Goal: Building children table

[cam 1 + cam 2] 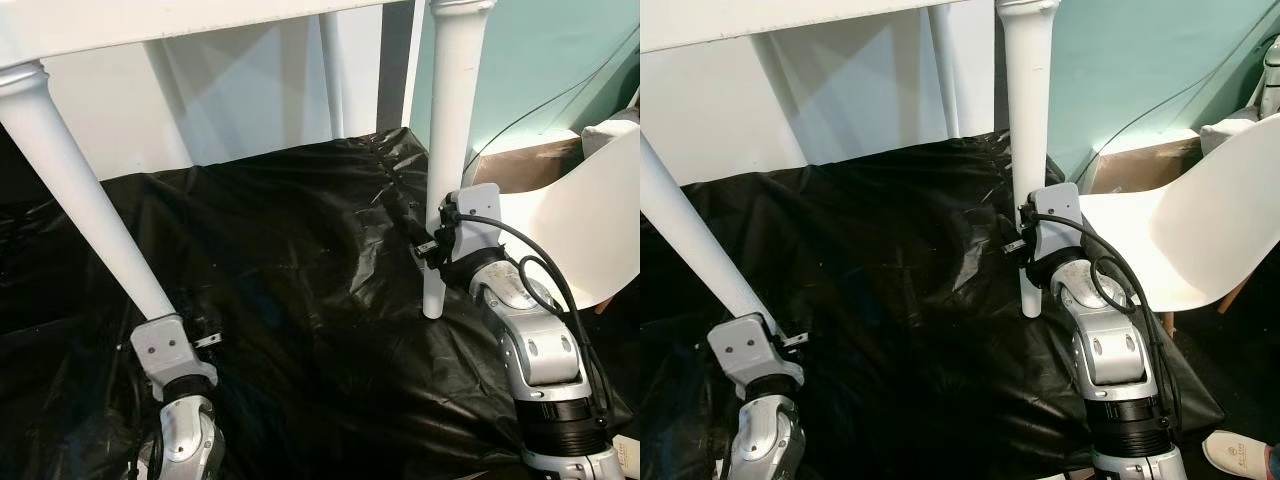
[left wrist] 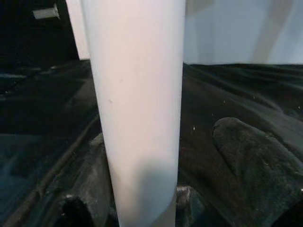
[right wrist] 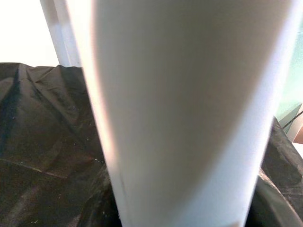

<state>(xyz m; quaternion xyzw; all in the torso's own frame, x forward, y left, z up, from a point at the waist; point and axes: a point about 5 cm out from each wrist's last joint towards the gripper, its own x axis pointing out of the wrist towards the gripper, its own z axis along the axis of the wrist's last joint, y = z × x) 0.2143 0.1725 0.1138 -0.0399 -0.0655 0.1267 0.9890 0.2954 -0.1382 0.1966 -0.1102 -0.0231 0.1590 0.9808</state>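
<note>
The white children's table (image 1: 200, 25) stands upright on a black plastic sheet (image 1: 300, 300) spread over the floor, its tabletop at the upper edge of the head views. The left hand (image 1: 165, 335) sits at the foot of the slanting left front leg (image 1: 85, 200), and the right hand (image 1: 440, 245) is against the lower part of the upright right front leg (image 1: 450, 130). Whether either hand's fingers clasp their leg I cannot tell; a white chair (image 1: 1185, 230) stands just to the right.
</note>
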